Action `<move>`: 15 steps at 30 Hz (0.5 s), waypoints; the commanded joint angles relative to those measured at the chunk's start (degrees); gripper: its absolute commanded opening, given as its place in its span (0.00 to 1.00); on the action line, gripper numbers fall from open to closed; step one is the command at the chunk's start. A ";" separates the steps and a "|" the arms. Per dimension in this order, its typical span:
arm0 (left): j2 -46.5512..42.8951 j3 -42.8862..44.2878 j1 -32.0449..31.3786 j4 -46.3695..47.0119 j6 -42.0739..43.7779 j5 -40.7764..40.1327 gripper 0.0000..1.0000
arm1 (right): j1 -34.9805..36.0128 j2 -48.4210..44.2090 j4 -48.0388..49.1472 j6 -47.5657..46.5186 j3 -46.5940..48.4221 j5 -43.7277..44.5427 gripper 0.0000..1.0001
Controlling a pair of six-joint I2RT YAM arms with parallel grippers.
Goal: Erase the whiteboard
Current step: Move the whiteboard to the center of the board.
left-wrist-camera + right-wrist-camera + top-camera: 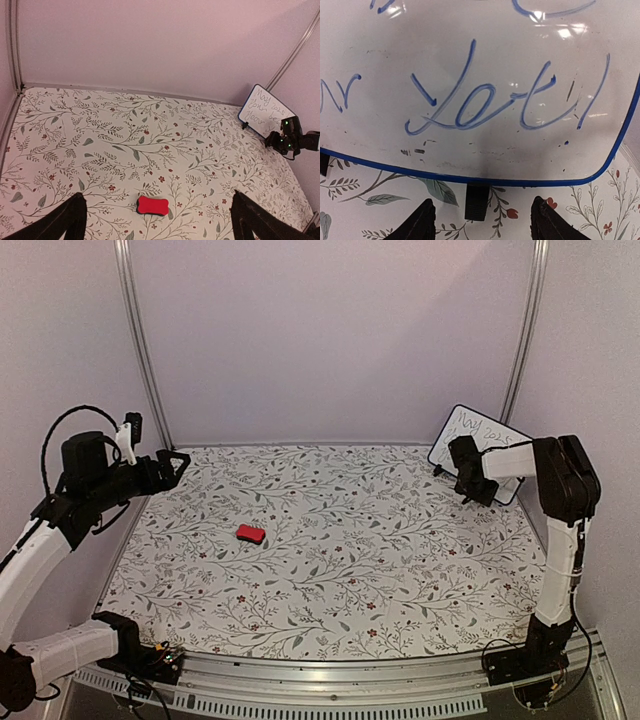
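The whiteboard (478, 432) leans upright at the far right of the table, with blue handwriting on it and a dark blue frame. It also shows small in the left wrist view (264, 113) and fills the right wrist view (480, 75). My right gripper (470, 482) is right in front of its lower edge. Its jaws (482, 221) stand open on either side of one black foot (476, 202) and touch nothing. A red eraser (250, 534) lies flat left of the table's middle. My left gripper (176, 462) hovers wide open at the far left, well above and short of the eraser (152, 205).
The table wears a floral cloth (340, 570). Pale walls close in the back and both sides, with metal posts (140, 340) in the far corners. A metal rail (330, 680) runs along the near edge between the arm bases.
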 commanded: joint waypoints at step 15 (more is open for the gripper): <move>0.70 -0.57 0.62 1.33 -0.29 0.45 1.00 | 0.23 4.33 -3.23 0.74 5.91 2.77 0.52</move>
